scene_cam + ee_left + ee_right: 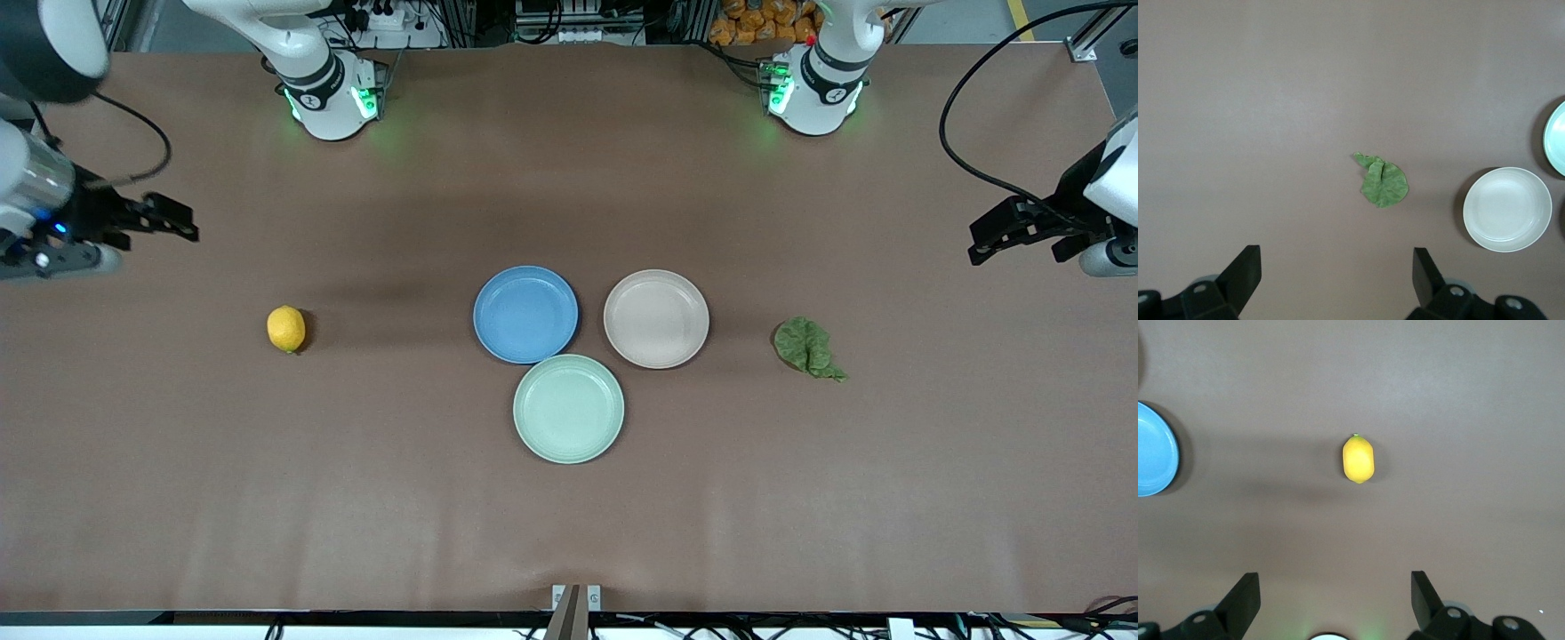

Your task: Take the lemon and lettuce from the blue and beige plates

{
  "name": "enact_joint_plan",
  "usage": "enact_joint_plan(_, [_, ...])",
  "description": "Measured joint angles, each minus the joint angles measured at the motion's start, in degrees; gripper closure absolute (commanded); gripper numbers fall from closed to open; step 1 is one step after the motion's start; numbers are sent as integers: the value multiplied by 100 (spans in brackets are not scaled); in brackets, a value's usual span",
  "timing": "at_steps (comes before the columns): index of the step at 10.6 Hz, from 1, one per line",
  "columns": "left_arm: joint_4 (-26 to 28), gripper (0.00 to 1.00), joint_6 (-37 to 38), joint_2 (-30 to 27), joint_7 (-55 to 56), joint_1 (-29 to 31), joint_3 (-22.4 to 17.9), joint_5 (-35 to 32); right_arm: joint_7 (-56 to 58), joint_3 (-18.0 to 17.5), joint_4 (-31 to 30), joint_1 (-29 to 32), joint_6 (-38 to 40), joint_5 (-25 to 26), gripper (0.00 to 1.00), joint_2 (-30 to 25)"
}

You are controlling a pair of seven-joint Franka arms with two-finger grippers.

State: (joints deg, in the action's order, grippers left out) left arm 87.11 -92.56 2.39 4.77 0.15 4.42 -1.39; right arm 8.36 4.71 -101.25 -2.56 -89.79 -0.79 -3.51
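Brown matte table [569, 533] fills the front view, both arm bases along its top edge. Three plates sit clustered at mid-table: blue plate [525, 314] toward the right arm's end, beige plate [656, 318] beside it toward the left arm's end, and mint-green plate [569, 408] nearer the front camera, its rim close to both of the others (contact cannot be resolved). All three plates hold nothing. Lemon [286, 329] lies on the bare table, well apart from the blue plate, toward the right arm's end; in the right wrist view the lemon [1358, 459] rests alone on the brown surface with the blue plate's rim [1157, 457] at the frame edge. Lettuce [807, 348] lies flat on the table near the beige plate, toward the left arm's end, not on any plate; the left wrist view shows the lettuce [1382, 181] with the beige plate [1507, 209] nearby and a sliver of the mint-green plate [1557, 139]. Right gripper [169, 220] hangs over bare table at the right arm's end, fingers spread apart, nothing between them (same in its wrist view [1335, 600]). Left gripper [1000, 233] hangs over bare table at the left arm's end, fingers likewise apart and holding nothing [1337, 277].
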Motion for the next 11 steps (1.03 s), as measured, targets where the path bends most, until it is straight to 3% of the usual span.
enact_joint_plan(5, [-3, 0, 29, 0, -26, 0, -22, 0, -4, 13, 991, 45, 680, 58, 0, 11])
enact_joint_plan(7, [-3, 0, 50, 0, -26, 1, -25, 0, -4, 5, 1105, 45, 941, 58, 0, 78])
enact_joint_plan(11, [-3, 0, 98, 1, -26, 15, -29, 0, -47, 12, 1633, 46, 949, 69, 0, 459])
